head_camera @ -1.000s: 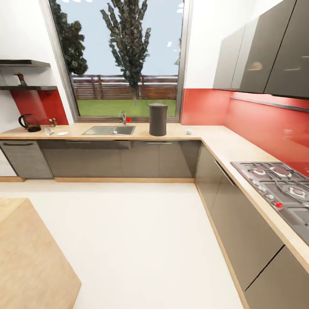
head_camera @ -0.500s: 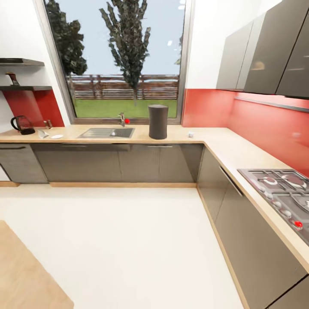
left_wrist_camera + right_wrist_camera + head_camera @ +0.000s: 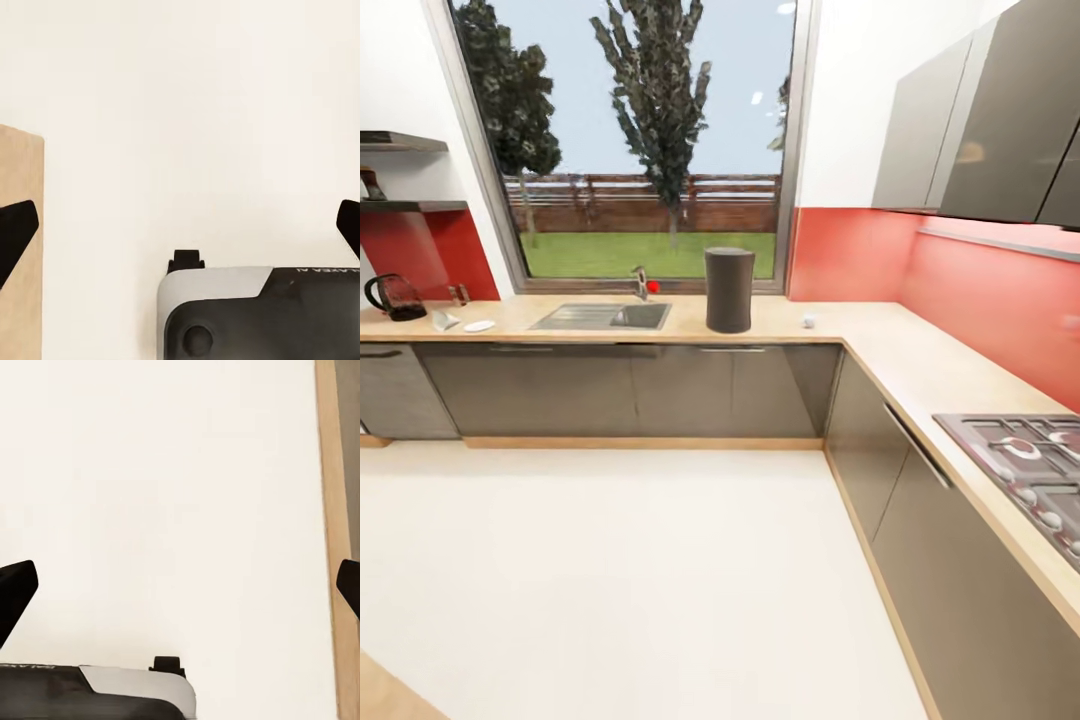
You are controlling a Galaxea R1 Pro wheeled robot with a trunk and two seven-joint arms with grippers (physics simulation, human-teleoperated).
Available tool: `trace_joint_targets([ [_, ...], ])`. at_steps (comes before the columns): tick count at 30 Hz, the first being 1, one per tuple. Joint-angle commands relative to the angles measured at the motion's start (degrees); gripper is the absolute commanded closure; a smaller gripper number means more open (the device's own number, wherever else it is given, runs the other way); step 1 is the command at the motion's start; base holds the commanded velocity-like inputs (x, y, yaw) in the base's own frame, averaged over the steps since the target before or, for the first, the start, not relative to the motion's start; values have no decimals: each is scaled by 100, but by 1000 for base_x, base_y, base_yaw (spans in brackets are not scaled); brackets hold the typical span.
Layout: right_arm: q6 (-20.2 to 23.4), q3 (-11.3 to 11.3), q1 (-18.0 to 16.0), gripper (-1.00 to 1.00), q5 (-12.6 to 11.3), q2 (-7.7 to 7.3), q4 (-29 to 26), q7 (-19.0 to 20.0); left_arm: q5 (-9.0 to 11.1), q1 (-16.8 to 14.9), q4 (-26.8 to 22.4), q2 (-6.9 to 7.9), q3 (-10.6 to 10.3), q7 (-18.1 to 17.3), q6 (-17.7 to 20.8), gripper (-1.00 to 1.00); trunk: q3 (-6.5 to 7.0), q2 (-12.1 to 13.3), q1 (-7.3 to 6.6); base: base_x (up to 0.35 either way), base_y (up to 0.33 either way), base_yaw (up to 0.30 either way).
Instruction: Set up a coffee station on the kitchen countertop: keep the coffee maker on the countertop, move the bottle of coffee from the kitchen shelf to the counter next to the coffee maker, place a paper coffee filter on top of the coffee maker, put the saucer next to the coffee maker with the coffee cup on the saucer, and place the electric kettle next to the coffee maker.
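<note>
Still approaching: dark cylindrical coffee maker [image 3: 729, 289] standing on countertop at 12 o'clock; black electric kettle [image 3: 395, 297] and white saucer [image 3: 479, 325] waiting at 10 o'clock. Left gripper [image 3: 180, 225] and right gripper [image 3: 180, 585] spread wide, carrying nothing.

A pale cream floor [image 3: 640, 580] spreads before an L-shaped light wood countertop [image 3: 880, 345] on grey-brown glossy base cabinets [image 3: 630, 390]. Behind a steel sink [image 3: 602, 317], a tall window [image 3: 640, 140] shows trees. Red backsplash [image 3: 960, 290] runs under dark wall cabinets [image 3: 990, 120].
</note>
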Motion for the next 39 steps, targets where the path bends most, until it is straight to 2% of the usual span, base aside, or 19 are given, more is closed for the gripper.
trace_joint_targets([
  [1, -14, -4, -4, -100, 58, -1, 10, -1, -5, -5, 11, 0, 13, -7, -37, -100, -11, -11, 7, 338, 0, 0],
  [3, -12, -7, -3, -100, 112, -2, 26, -18, 48, -6, 18, 1, 16, -7, -155, -100, -11, -11, 7, 338, 0, 0],
  [10, -12, -5, -4, -100, 122, 5, 41, -27, 168, -6, 11, 1, 14, -10, -211, -100, -11, -11, 7, 338, 0, 100],
  [20, -18, 7, -5, -100, 131, 12, 42, -31, 166, -6, 11, 7, 25, -7, -347, -100, -6, -11, 7, 338, 0, 269],
  [39, -21, 14, -5, -100, 131, 16, 43, -31, 192, -2, 11, 36, 48, -16, -357, -100, 108, -11, 7, 338, 0, 219],
])
